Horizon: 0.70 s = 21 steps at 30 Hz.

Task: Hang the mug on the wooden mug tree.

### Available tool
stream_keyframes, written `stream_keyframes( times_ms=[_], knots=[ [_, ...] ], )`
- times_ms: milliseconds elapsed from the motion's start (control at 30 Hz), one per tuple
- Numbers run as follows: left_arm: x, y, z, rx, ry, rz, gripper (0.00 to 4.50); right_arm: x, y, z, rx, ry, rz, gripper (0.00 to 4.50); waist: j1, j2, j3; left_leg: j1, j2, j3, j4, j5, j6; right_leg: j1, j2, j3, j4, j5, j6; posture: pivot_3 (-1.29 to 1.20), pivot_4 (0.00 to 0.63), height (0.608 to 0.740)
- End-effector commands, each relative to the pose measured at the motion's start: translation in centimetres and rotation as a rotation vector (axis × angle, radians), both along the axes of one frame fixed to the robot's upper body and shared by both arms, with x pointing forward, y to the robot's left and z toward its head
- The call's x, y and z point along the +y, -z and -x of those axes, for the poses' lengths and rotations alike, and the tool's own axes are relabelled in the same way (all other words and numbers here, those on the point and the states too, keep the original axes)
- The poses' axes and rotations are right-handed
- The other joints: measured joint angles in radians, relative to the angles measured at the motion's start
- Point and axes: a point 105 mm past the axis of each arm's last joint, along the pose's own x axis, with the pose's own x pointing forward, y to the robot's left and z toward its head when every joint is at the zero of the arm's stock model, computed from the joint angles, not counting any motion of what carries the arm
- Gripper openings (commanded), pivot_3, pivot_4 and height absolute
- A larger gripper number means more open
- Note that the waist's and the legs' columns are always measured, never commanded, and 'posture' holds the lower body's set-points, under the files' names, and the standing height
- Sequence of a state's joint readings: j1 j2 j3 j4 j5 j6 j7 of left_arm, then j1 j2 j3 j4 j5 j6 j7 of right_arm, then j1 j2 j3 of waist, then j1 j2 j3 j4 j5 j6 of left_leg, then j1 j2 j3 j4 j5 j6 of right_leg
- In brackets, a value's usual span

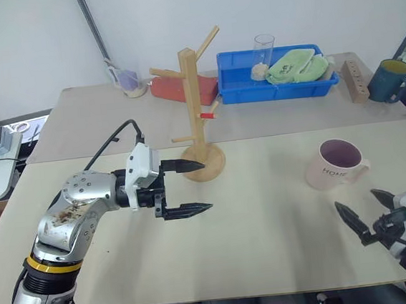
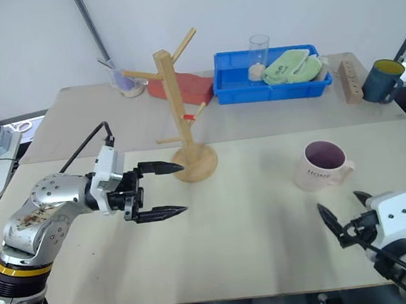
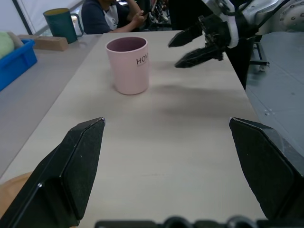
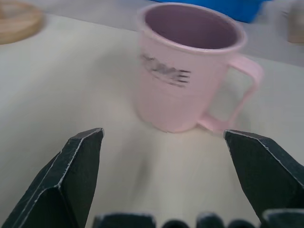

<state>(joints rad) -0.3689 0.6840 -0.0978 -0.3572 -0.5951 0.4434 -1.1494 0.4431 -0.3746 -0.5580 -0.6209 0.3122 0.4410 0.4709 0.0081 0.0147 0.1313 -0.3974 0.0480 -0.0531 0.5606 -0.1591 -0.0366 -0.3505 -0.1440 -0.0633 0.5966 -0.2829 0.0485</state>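
Mugs two, mug (image 1: 336,164), teal mug (image 1: 390,80), mug tree (image 1: 196,109)

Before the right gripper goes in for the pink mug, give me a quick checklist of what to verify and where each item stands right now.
1. Right gripper open wide enough: ok, fingers apart, nothing held.
2. Mug upright on the table: ok.
3. Mug handle free: ok, on the side away from the wooden mug tree.
4. Path from right gripper to mug: ok, bare table between them.
5. Left gripper out of the way: ok, open, near the tree's base, apart from the mug.
6. Free peg on the tree: ok, nothing hangs there.
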Motion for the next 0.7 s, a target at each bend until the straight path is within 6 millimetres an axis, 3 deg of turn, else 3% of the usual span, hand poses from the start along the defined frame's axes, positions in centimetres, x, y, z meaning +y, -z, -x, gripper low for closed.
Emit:
stream_keyframes(
  times_ms=[33,233,500,700],
  knots=[
    [-0.7,-0.5,0.5,-0.037,0.037,-0.001,4.45,-1.9,0.2,-0.7,-0.031,0.136,-0.009,4.50,0.001,0.000,0.000,0.000,0.000,0.000,0.000,0.000,0.000,0.000,0.000,0.000,0.000,0.000,0.000,0.00,0.150,0.740],
    [-1.1,-0.6,0.5,-0.046,0.050,-0.001,4.45,-3.7,0.6,-1.5,-0.046,0.226,0.013,4.50,0.004,0.001,0.000,-0.001,0.000,0.000,-0.001,0.000,0.001,0.000,0.001,0.001,0.001,0.000,-0.001,0.00,0.150,0.740],
    [-1.5,-0.6,0.9,-0.052,0.058,-0.005,4.45,-3.1,0.2,-3.0,-0.075,0.227,-0.023,4.50,0.001,0.001,-0.001,0.000,0.000,0.000,0.000,0.004,0.006,0.000,0.002,0.003,0.001,0.000,0.000,0.00,0.150,0.740],
    [-1.4,-0.7,0.9,-0.059,0.055,-0.015,4.45,-2.9,-0.3,-3.8,-0.097,0.236,-0.021,4.50,0.001,0.001,-0.001,0.000,0.001,0.000,0.000,0.005,0.008,0.000,0.017,0.024,0.001,0.000,-0.001,0.00,0.150,0.740]
  ],
)
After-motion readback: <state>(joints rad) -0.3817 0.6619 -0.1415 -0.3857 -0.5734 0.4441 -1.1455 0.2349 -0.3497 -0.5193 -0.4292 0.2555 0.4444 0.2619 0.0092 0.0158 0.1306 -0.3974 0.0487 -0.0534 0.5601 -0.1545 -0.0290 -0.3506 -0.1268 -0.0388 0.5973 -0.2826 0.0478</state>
